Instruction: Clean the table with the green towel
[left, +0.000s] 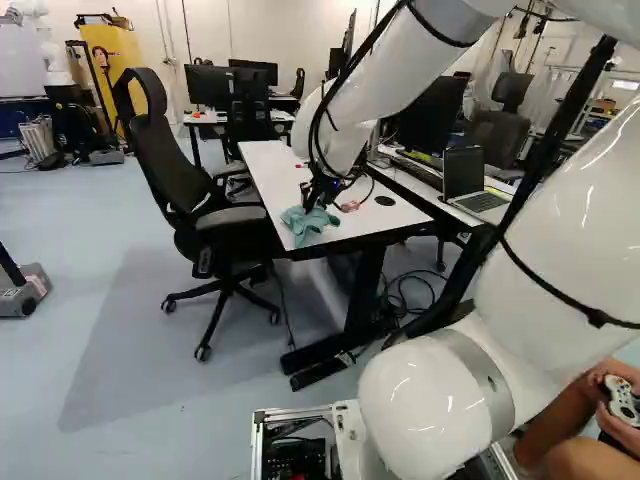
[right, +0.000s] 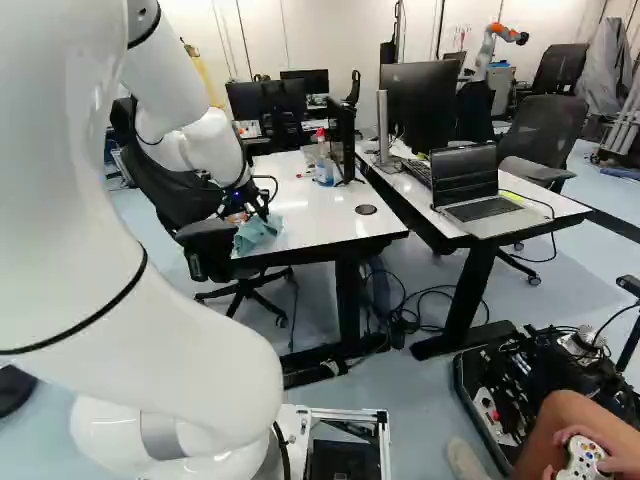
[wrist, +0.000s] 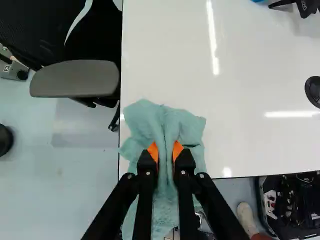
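At the near corner of the bench (wrist: 240, 130), the end effector (wrist: 165, 151) pinches a fold of green towel (wrist: 142, 117), fingers slightly apart; overhanging cloth could catch the edge and pull free.

We have a glossy white arm (left: 570, 215) of thick, rounded, tube-like segments, ringed here and there by thin black straps (left: 597, 318), with slim black cables (left: 313, 125) looping along its outer part. A smooth grey band (left: 484, 380) circles our bulbous white lowest joint (left: 420, 405). Our black two-fingered hand (left: 312, 198) has narrow, straight-sided black bars, small round silver screws (wrist: 183, 172) and bright orange wedge-shaped pads (wrist: 153, 151). Beside it sits a tiny blue light (left: 336, 187).
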